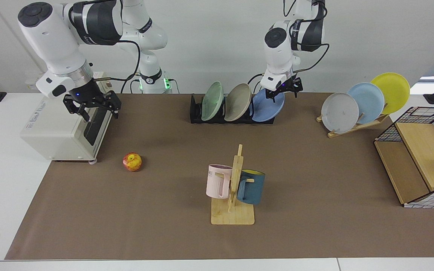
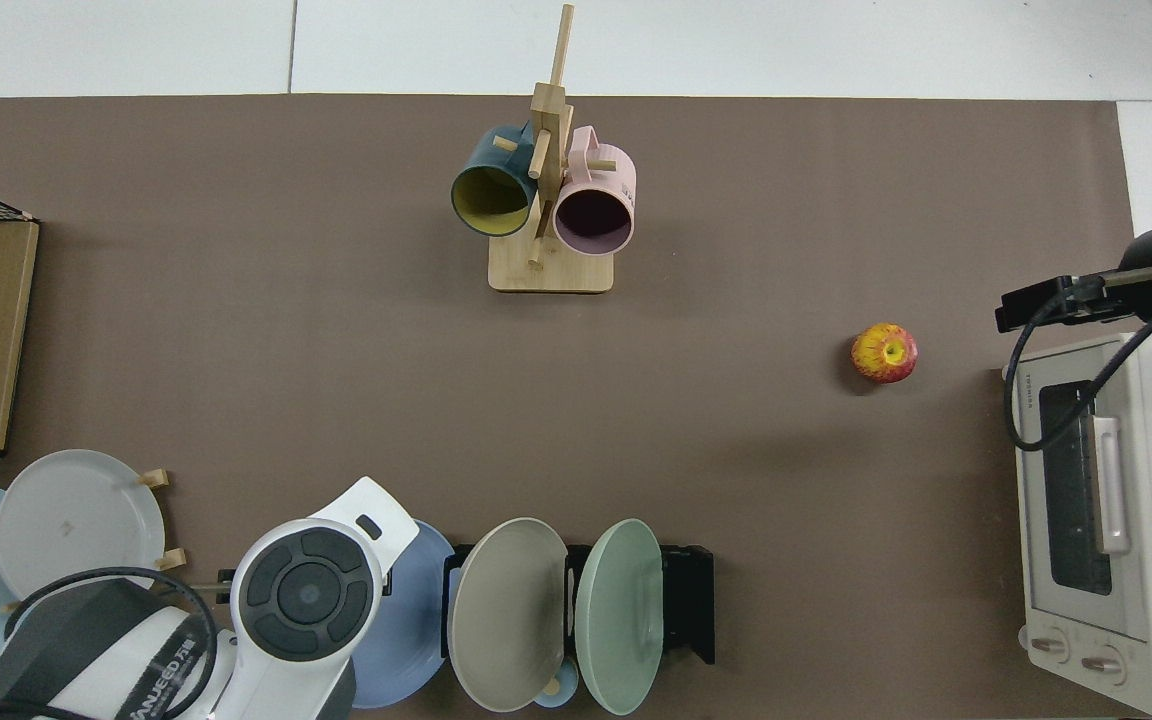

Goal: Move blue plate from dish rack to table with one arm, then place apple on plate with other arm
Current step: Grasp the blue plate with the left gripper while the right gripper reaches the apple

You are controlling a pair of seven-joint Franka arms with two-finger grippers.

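Note:
The blue plate (image 1: 266, 109) leans in the end slot of the black dish rack (image 1: 196, 113), next to a beige plate and a green plate. My left gripper (image 1: 285, 94) is open at the plate's top rim, its fingers spread on either side. In the top view the left arm (image 2: 306, 595) covers part of the blue plate (image 2: 416, 625) beside the dish rack (image 2: 688, 600). The apple (image 1: 132, 162) lies on the brown mat of the table (image 1: 315, 169), also visible as the apple (image 2: 884, 353) from above. My right gripper (image 1: 98, 113) hangs open above the toaster oven's front, up and to the left of the apple.
A toaster oven (image 1: 62, 128) stands at the left. A wooden mug tree (image 1: 234, 188) with a pink and a dark blue mug is mid-table. A slanted wooden stand (image 1: 356, 126) holds grey, pale blue and yellow plates. A wire basket with boards (image 1: 420, 158) is at the right.

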